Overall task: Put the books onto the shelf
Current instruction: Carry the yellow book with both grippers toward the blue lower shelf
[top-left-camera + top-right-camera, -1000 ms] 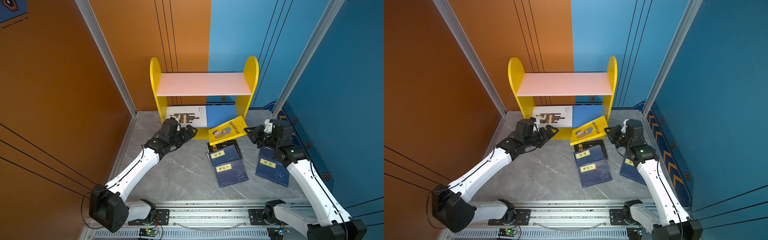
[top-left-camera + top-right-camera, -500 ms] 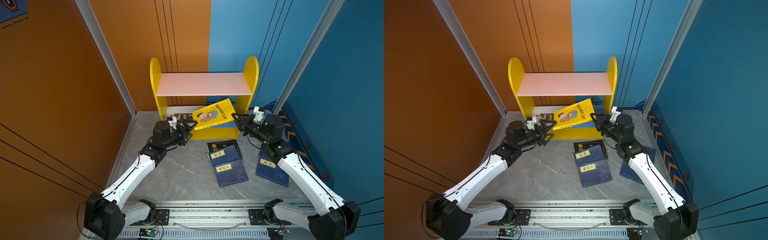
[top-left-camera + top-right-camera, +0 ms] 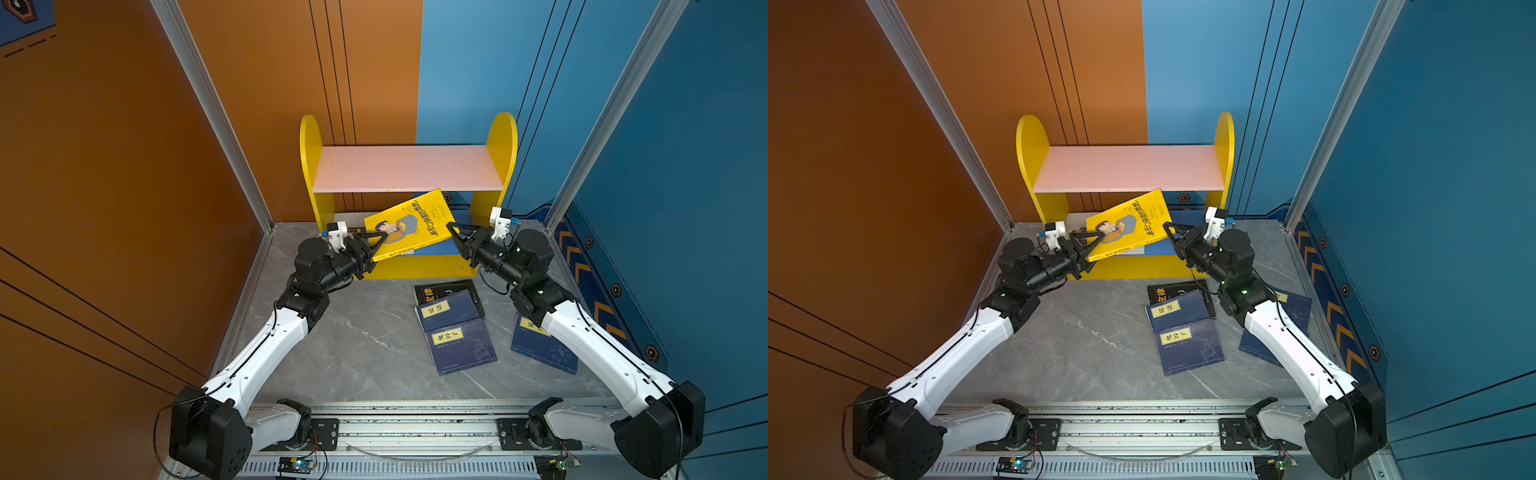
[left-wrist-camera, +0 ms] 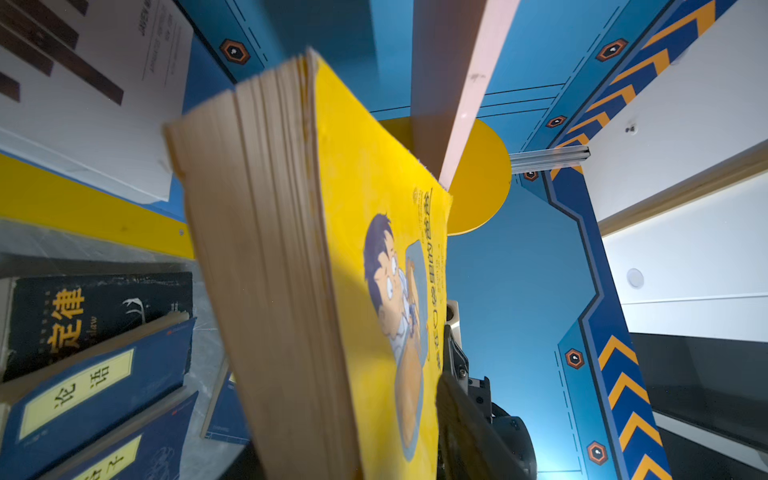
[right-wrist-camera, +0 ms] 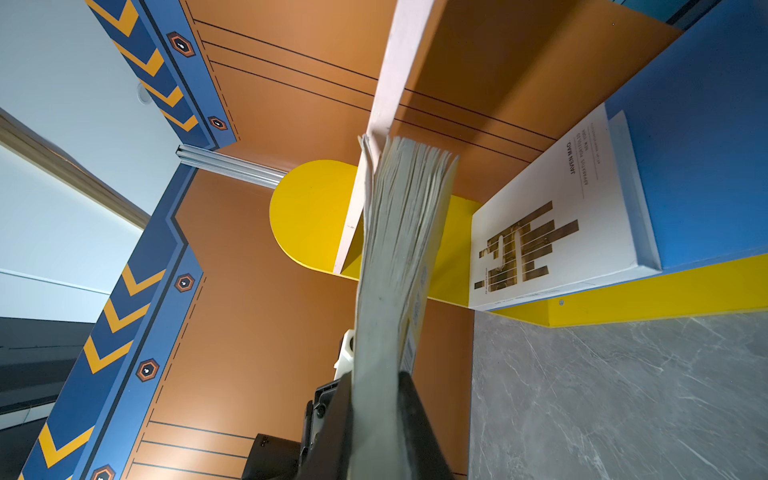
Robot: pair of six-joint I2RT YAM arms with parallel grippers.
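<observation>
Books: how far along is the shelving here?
Done: the white book lies on the blue lower board of the shelf. In hand: the yellow book, tilted before the shelf, clamped by the right gripper; the left gripper has its jaws astride the opposite corner. Left: the black book and three navy books on the table.
</observation>
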